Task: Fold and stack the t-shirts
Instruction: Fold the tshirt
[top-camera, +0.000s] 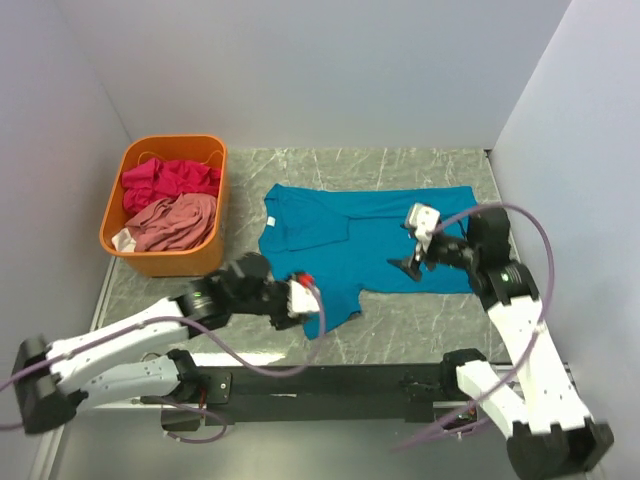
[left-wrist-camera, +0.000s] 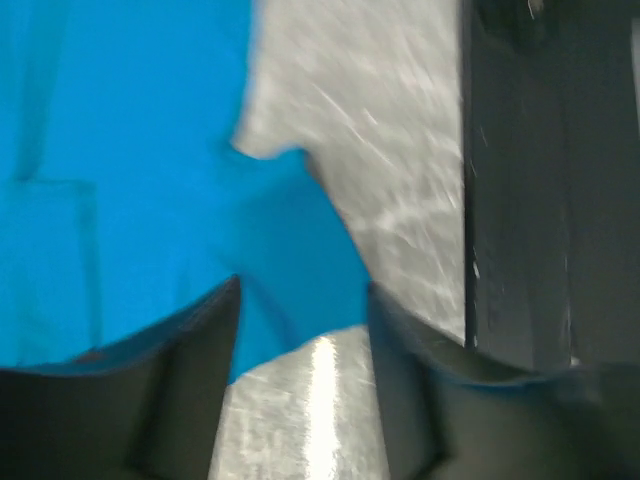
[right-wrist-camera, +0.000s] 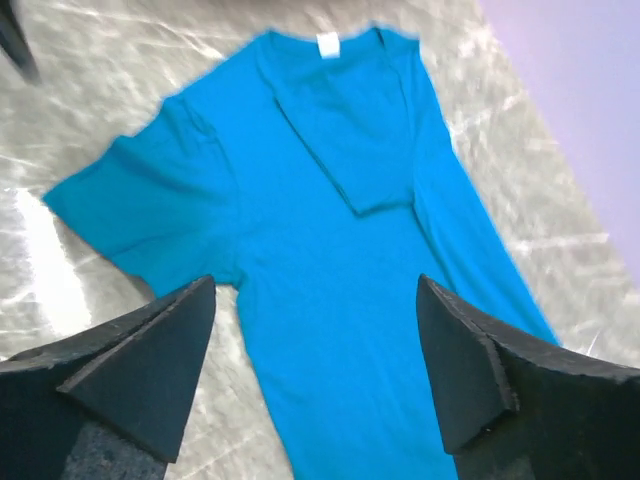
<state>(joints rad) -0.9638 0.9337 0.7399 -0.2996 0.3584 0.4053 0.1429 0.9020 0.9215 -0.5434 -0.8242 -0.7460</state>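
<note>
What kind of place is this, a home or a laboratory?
Probably a robot test booth, not a home: plain pale walls close in a grey marble-patterned table, two white robot arms stand at its near edge, and a teal-blue t-shirt lies flat beside an orange plastic basket.

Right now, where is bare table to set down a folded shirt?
Bare table runs between the teal shirt and the near rail, and in a thinner strip behind the shirt. Crowded: the gap beside the orange basket, and around the left gripper.

Teal t-shirt (top-camera: 365, 238) lies on the table (top-camera: 420, 330); pink shirts (top-camera: 172, 198) fill orange basket (top-camera: 172, 264).
</note>
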